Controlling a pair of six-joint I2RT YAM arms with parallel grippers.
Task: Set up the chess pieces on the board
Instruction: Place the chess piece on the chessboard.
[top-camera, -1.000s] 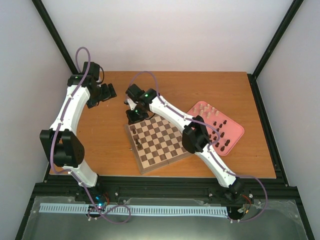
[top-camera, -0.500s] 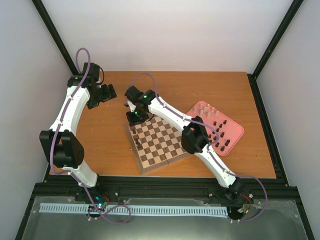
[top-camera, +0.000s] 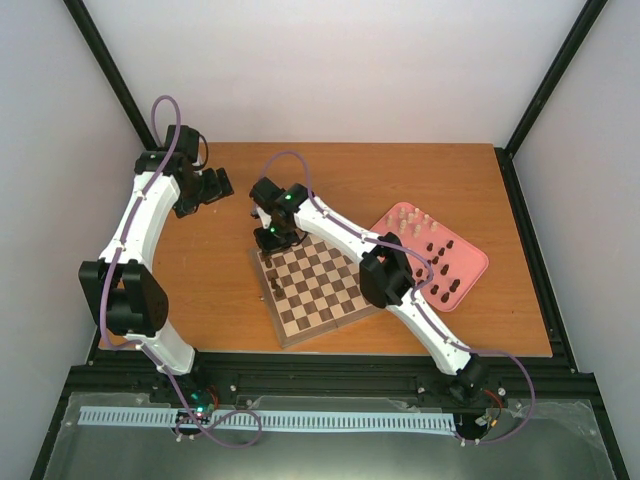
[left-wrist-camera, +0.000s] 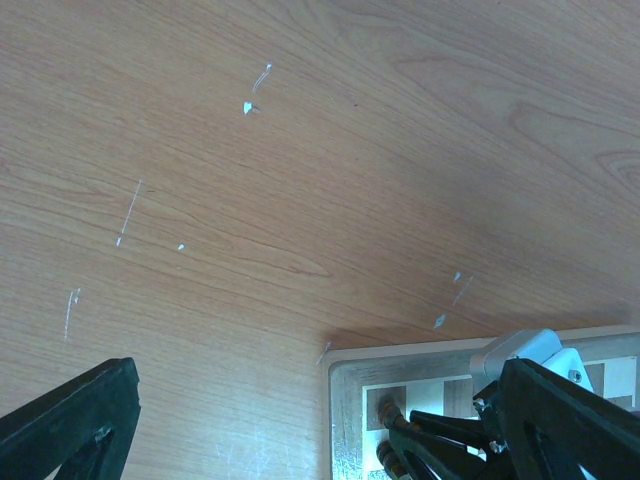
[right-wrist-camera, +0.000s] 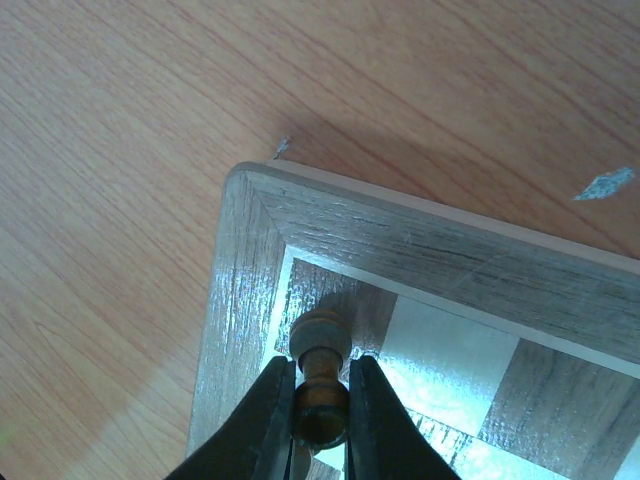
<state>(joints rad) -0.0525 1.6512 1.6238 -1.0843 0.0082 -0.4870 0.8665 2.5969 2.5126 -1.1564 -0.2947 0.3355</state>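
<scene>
— Where is the right gripper (right-wrist-camera: 322, 388)?
— Lower middle of its wrist view, pinched on a dark chess piece (right-wrist-camera: 320, 338) above the corner square of the board (right-wrist-camera: 450, 250).
— And the left gripper (top-camera: 214, 186)?
— Upper left of the overhead view, fingers spread wide over the table (top-camera: 420, 180), beside the board.

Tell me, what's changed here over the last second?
The right gripper, shut on a dark piece, edged slightly nearer over the far left corner of the board, and its arm swung a little left with it. Nothing was picked up or let go. The left gripper, the pieces on the board and those in the tray stayed put.
</scene>
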